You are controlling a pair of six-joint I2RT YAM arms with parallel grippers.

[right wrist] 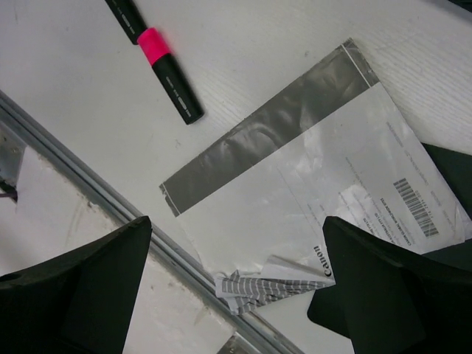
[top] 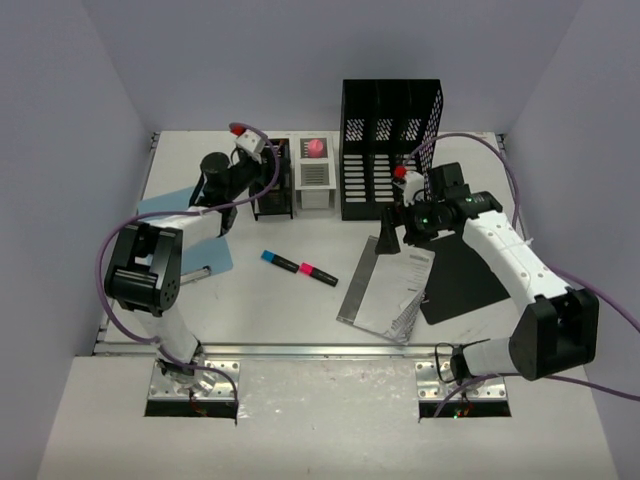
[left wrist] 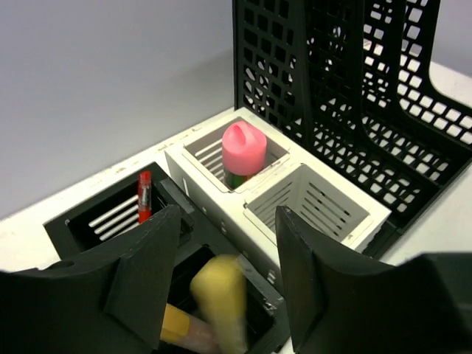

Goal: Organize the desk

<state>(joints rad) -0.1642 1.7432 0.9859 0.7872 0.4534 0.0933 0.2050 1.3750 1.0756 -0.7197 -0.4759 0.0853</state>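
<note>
The white desk holds a blue-capped marker and a pink-banded marker near its middle. My left gripper is at the back left over a black pen organizer. In the left wrist view it is open, and a blurred yellow marker lies loose between the fingers over the organizer's near compartment. My right gripper is open and empty above a plastic-bagged Canon booklet. The pink-banded marker shows in the right wrist view.
A white organizer holds a pink-capped item. A red pen stands in the black organizer's far compartment. A tall black mesh file holder stands at the back. A black notebook lies right, a blue sheet left. The metal rail edges the desk.
</note>
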